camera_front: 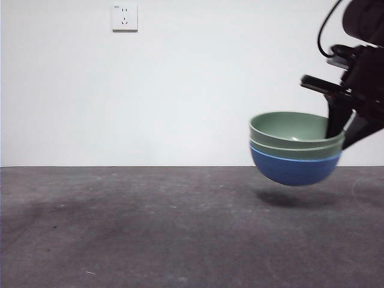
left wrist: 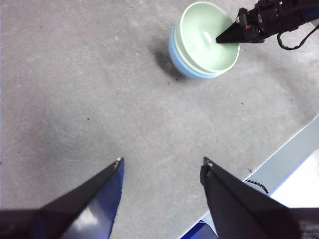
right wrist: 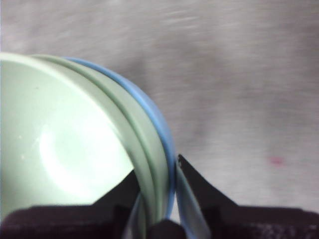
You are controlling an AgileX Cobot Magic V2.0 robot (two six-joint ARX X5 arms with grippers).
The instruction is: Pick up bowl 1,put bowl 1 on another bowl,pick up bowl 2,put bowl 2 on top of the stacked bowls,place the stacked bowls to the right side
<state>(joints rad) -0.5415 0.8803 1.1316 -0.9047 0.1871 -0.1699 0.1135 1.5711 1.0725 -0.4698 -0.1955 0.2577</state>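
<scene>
The stacked bowls, two sage-green bowls nested in a blue bowl, hang tilted above the table at the right, with a shadow beneath. My right gripper is shut on their right rim, one jaw inside and one outside. In the right wrist view the green and blue rims run between the right gripper's jaws. The left wrist view shows the stacked bowls from above, with the other arm's jaw reaching into the top bowl. My left gripper is open over bare table, far from them.
The grey table stretches left of the bowls. A white wall with a socket stands behind. The table's edge and a pale floor strip show in the left wrist view.
</scene>
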